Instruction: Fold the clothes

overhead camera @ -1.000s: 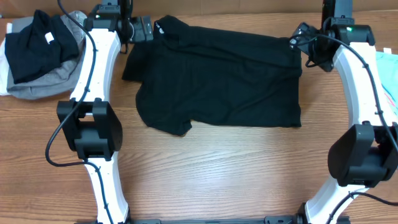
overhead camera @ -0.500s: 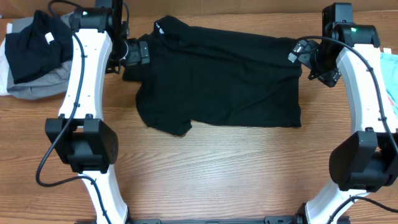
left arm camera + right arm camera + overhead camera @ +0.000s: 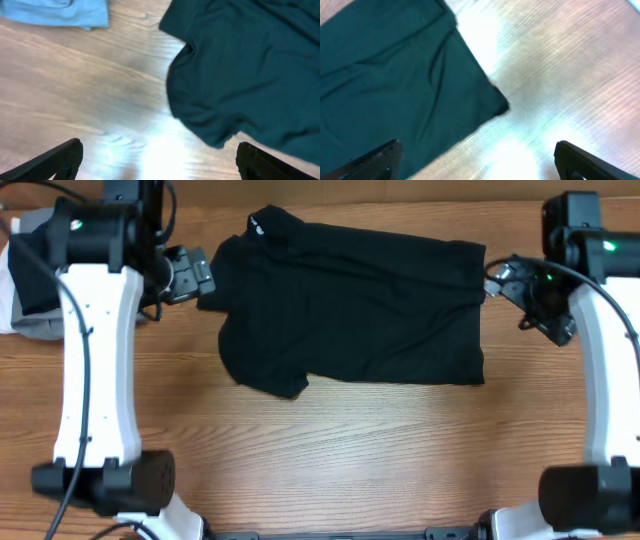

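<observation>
Wood counter (image 3: 350, 470), black T-shirt (image 3: 360, 305) flat between 2 pincers. Left pincer (image 3: 205, 275), right pincer (image 3: 495, 278) both released, empty, just swung outward off shirt edges. Spreading looks done, fold next imo.

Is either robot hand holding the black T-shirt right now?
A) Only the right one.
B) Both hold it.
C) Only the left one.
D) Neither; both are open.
D: the left fingers and right fingers stand wide apart with nothing between them, and the black T-shirt lies flat on the table.
</observation>
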`<state>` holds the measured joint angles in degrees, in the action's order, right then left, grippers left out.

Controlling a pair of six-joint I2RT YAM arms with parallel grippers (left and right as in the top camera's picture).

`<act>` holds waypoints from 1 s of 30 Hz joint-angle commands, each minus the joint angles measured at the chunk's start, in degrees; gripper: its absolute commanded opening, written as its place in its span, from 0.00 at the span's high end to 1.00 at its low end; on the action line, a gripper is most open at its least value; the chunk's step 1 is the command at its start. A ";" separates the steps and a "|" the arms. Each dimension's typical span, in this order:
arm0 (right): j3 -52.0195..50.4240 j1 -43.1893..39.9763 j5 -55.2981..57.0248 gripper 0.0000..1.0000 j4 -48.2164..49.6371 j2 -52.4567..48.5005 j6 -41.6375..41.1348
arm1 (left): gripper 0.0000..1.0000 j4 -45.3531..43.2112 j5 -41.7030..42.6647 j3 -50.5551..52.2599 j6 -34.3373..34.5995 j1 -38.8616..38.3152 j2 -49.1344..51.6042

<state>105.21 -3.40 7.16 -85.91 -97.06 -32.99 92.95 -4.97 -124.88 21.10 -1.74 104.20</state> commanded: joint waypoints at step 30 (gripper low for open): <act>-12.70 -0.55 6.95 0.00 11.41 4.35 -2.58 | 0.00 -32.41 21.53 53.57 -8.61 -2.47 -10.21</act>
<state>92.55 -3.44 13.13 -75.37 -93.69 -35.97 62.89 14.22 -75.20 14.20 -2.63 95.11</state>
